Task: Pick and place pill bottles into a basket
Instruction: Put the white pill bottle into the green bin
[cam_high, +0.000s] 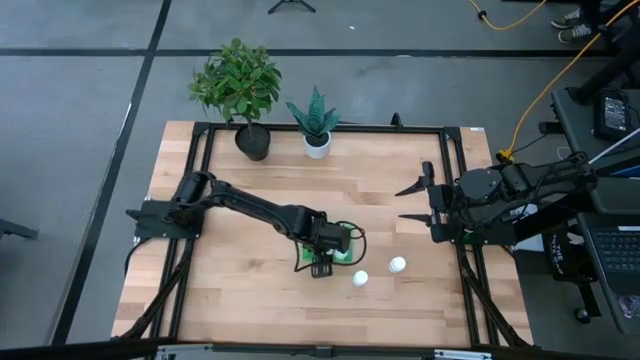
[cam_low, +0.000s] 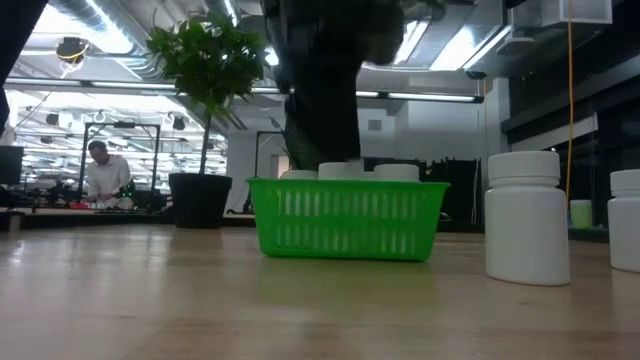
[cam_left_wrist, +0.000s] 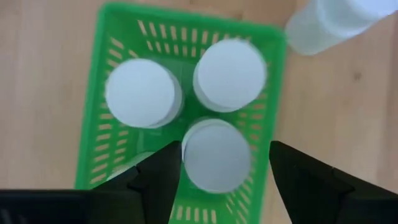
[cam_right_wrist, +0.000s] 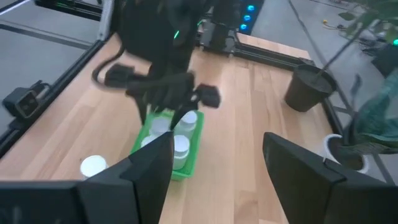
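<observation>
The green basket (cam_high: 340, 243) stands on the table near its middle and shows in the low view (cam_low: 345, 215). Three white pill bottles (cam_left_wrist: 144, 93) (cam_left_wrist: 230, 73) (cam_left_wrist: 217, 155) stand upright in it, and a fourth bottle's cap edge shows behind one finger. My left gripper (cam_left_wrist: 225, 177) is open above the basket. Its fingers stand on either side of the nearest bottle, with a gap on one side. Two more bottles (cam_high: 360, 279) (cam_high: 398, 265) stand on the table to the right of the basket. My right gripper (cam_high: 412, 201) is open and empty at the table's right.
A leafy plant in a dark pot (cam_high: 253, 140) and a spiky plant in a white pot (cam_high: 317, 145) stand at the far edge. A black frame (cam_high: 455, 180) runs around the table. A person (cam_low: 103, 175) sits in the room behind.
</observation>
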